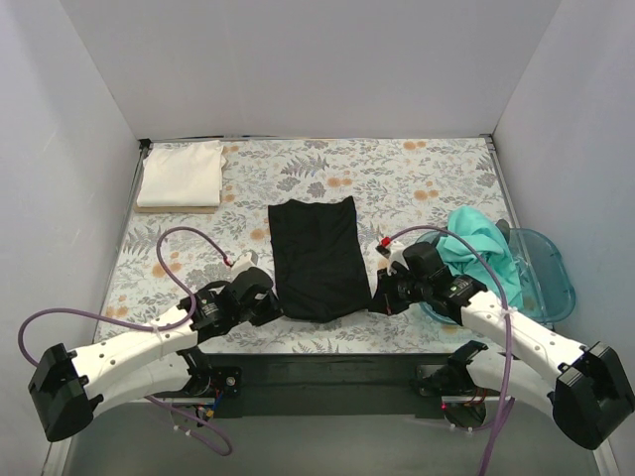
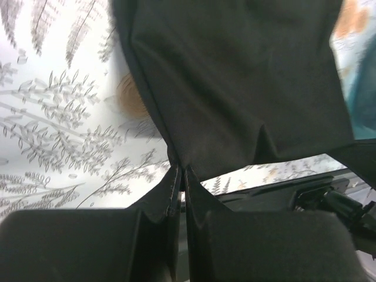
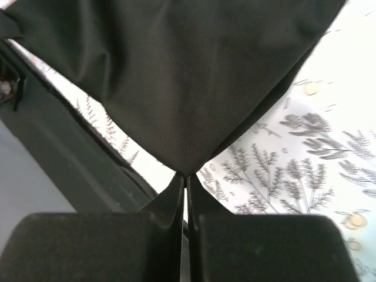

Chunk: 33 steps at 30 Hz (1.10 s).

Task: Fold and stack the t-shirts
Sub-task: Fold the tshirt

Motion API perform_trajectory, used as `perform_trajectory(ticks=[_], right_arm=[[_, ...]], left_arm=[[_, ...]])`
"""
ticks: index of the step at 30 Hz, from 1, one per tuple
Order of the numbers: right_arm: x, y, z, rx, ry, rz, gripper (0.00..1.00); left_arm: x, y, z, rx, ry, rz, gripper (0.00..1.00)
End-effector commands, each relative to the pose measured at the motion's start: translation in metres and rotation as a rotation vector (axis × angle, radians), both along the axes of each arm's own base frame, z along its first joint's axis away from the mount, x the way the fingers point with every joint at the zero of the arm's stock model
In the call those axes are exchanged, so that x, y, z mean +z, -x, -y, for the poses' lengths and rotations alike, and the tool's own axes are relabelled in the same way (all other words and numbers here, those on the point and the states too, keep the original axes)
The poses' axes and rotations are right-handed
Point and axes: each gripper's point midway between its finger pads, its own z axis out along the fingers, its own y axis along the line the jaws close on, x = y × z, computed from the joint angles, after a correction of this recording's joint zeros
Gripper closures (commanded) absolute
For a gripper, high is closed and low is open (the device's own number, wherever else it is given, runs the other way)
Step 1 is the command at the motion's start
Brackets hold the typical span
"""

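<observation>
- The left gripper [image 2: 181, 171] is pressed together on the near left corner of the black t-shirt [image 1: 317, 256] — the wrist view shows the cloth's corner running straight into the closed fingertips.
- The right gripper [image 3: 185, 175] is likewise pinching the near right corner, its jaws shut and the fabric coming to a point between them.
- The black t-shirt lies in the middle of the floral table cover [image 1: 397, 178] as a long narrow strip running from near to far. Its near hem spans between the two grippers.
- A white t-shirt [image 1: 181, 174] sits as a neat rectangle at the far left corner. A teal t-shirt [image 1: 483, 248] is heaped, unfolded, in the blue plastic bin [image 1: 551, 288] at the right.
- From where I stand this looks like the start of the crosswise fold — the near hem to be carried over to the far edge.
- To do it well, raise both corners together and level, keeping the hem lightly taut so it doesn't sag in the middle.
- Lift only high enough for the near half to clear, then travel far in step. If one arm leads, the strip will likely skew.
- Set the hem down square on the far edge before letting go.
- Check that each pinch has all the layers, or an under-layer may be left behind.
</observation>
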Motion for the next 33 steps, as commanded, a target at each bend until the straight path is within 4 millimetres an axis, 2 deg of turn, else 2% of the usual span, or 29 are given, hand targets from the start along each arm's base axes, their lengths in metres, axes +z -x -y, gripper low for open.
perform_trajectory(ticks=[1, 3, 4, 6, 7, 9, 13, 17, 20, 27, 30, 32, 33], right_arm=[[0.025, -0.026, -0.001, -0.040, 0.024, 0.108, 0.99], [0.028, -0.044, 0.003, -0.096, 0.073, 0.149, 0.99], [0.038, -0.054, -0.001, -0.112, 0.067, 0.174, 0.99], [0.042, -0.063, -0.005, -0.119, 0.076, 0.184, 0.99], [0.053, -0.070, -0.011, -0.116, 0.060, 0.208, 0.99], [0.055, -0.078, -0.015, -0.105, 0.071, 0.215, 0.99], [0.062, -0.091, -0.023, -0.101, 0.077, 0.223, 0.99], [0.057, -0.101, -0.027, -0.100, 0.095, 0.210, 0.99], [0.060, -0.110, -0.030, -0.107, 0.101, 0.222, 0.99], [0.075, -0.138, -0.028, -0.152, 0.110, 0.273, 0.99], [0.084, -0.150, -0.030, -0.159, 0.098, 0.288, 0.99], [0.090, -0.158, -0.033, -0.161, 0.087, 0.293, 0.99], [0.091, -0.160, -0.034, -0.156, 0.087, 0.297, 0.99]], left_arm=[[0.038, -0.027, 0.008, 0.003, 0.026, 0.165, 1.00], [0.045, -0.043, 0.003, 0.052, -0.011, 0.236, 1.00], [0.045, -0.049, 0.002, 0.059, -0.039, 0.252, 1.00], [0.055, -0.066, -0.004, 0.119, -0.089, 0.316, 1.00], [0.057, -0.071, -0.005, 0.139, -0.100, 0.326, 1.00], [0.060, -0.086, -0.012, 0.208, -0.160, 0.370, 1.00], [0.065, -0.103, -0.025, 0.309, -0.242, 0.416, 1.00], [0.077, -0.111, -0.025, 0.323, -0.240, 0.468, 1.00], [0.080, -0.119, -0.038, 0.426, -0.251, 0.514, 1.00], [0.085, -0.136, -0.026, 0.396, -0.300, 0.572, 1.00], [0.090, -0.146, -0.017, 0.365, -0.304, 0.577, 1.00], [0.093, -0.160, -0.018, 0.375, -0.291, 0.572, 1.00], [0.090, -0.163, -0.011, 0.339, -0.261, 0.546, 1.00]])
